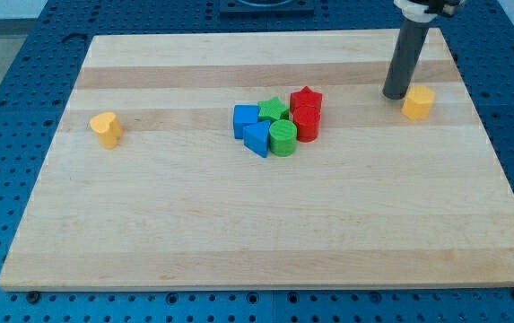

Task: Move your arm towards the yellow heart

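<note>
Wooden board (149,233) carries the yellow heart (106,129) at the view's left, orientation indiscernible, well apart from my tip (394,96), a gripperless rod holding nothing.

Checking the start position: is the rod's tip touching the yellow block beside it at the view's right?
Cannot tell. In the camera view, my tip sits just left of the yellow block, with no plain gap or contact showing.

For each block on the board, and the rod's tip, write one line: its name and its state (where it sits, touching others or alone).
my tip: on the board, just left of the yellow hexagon.
yellow hexagon: alone, view's right.
yellow heart: alone, view's left.
blue cube: in central cluster.
blue triangle: in cluster.
green star: in cluster.
green cylinder: in cluster.
red star: in cluster.
red cylinder: in cluster.
</note>
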`<state>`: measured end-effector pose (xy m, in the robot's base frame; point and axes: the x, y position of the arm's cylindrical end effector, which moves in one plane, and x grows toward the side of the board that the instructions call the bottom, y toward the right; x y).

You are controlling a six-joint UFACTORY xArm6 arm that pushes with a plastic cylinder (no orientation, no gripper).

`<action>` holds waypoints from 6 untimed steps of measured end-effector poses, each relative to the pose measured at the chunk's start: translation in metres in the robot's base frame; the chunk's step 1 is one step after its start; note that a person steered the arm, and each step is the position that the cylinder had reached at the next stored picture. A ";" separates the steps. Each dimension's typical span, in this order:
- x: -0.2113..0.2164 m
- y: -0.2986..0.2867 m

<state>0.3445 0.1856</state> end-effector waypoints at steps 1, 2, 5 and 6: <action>-0.009 -0.014; -0.041 -0.087; 0.030 -0.406; 0.065 -0.425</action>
